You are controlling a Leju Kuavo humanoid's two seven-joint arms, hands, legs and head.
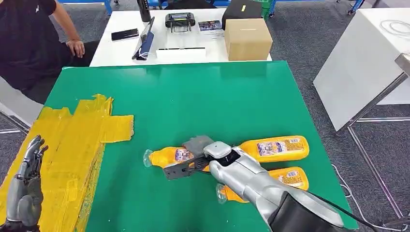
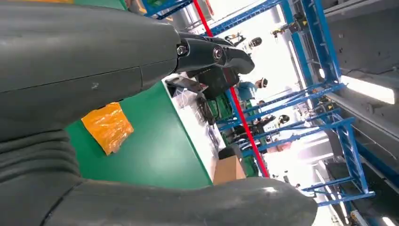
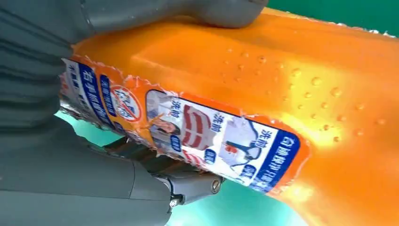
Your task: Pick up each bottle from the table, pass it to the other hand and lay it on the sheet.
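An orange bottle with a clear cap and a blue-and-white label lies left of centre on the green table. My right hand is wrapped around its body. Up close, the bottle sits between the thumb and the dark fingers of that hand. Two more orange bottles lie to the right, one farther away and one nearer, partly hidden by my forearm. The crumpled yellow sheet covers the table's left side. My left hand hovers over the sheet's near edge, fingers apart and empty.
Behind the green table stands a white table with a cardboard box, a phone and a controller. A person in dark clothes sits at the far left. Another white table stands to the right.
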